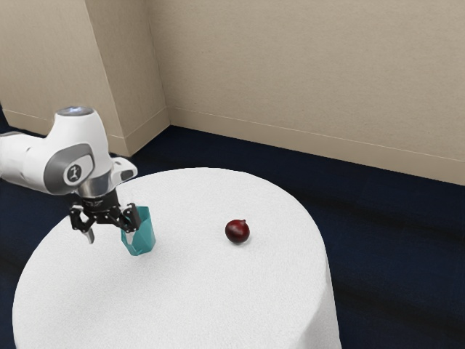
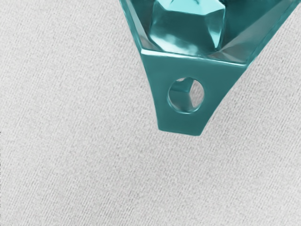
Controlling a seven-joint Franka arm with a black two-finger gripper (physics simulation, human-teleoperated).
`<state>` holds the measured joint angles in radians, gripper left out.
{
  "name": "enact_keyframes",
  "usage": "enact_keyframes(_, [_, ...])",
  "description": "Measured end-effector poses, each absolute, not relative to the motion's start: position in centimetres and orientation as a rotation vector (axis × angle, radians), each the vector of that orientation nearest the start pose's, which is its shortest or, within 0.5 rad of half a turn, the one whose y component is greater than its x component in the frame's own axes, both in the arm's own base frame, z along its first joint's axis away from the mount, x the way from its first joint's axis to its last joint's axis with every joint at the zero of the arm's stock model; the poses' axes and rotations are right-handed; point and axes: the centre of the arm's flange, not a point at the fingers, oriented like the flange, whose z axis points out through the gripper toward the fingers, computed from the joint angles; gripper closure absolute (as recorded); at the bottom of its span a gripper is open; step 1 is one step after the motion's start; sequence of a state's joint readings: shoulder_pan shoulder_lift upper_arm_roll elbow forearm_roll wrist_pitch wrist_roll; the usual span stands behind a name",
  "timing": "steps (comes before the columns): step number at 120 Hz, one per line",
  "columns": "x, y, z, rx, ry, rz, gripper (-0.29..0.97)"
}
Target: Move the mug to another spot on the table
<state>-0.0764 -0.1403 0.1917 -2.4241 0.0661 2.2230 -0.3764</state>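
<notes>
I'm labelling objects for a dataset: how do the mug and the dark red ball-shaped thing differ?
The mug is teal and faceted, with a handle; the dark red thing is round. The mug leans at the gripper; the dark red thing sits alone, away from it. Both are single-coloured.

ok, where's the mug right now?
Exterior view: the mug is left of the table's middle, at the gripper; the dark red round thing lies apart to its right.

In the exterior view the arm (image 1: pixel 33 163) runs off the left edge and the bench (image 1: pixel 218 313) is cut by the bottom edge. The gripper (image 1: pixel 111 230) covers part of the mug (image 1: pixel 144 236) rim. In the wrist view the mug (image 2: pixel 188 28) passes out past the edge above its handle (image 2: pixel 181 123).
</notes>
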Motion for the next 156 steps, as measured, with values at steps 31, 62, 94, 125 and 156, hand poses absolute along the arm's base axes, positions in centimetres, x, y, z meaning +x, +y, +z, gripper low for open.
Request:
enact_keyframes(31, [47.7,6.1,32.5,-3.036,-0.513,-0.003,0.01])
enact_keyframes(62, [48.6,6.1,31.2,-3.047,-0.401,-0.068,0.01])
enact_keyframes(94, [48.9,6.1,29.7,-3.055,-0.342,-0.079,0.02])
enact_keyframes(125, [49.4,6.5,28.8,-3.055,-0.314,-0.098,0.02])
enact_keyframes(156, [49.2,7.1,28.5,-3.059,-0.318,-0.109,0.03])
